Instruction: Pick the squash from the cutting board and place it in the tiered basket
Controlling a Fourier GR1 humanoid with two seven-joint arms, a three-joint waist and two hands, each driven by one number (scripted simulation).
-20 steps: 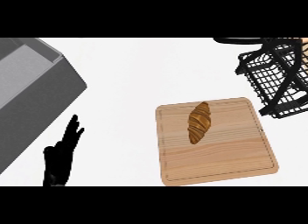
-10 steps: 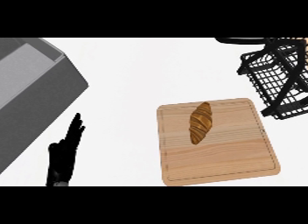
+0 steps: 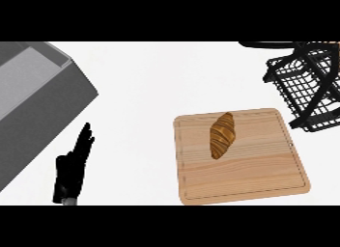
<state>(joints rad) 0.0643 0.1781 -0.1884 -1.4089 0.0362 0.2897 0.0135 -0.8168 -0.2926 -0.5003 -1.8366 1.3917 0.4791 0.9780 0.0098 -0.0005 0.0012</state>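
A long brown striped squash lies on the upper middle of a wooden cutting board at the lower right of the white counter. The black wire tiered basket stands at the upper right, beyond the board's far right corner. My left hand shows at the lower left, open with fingers straight and pointing up, well left of the board and touching nothing. My right hand shows nowhere in the head view.
A large grey box-like block fills the left side, its slanted edge close to my left hand. White counter lies between the hand and the board.
My right hand, seen at the right edge a second ago, has left the view. My left hand has drawn its fingers together and shifted slightly right.
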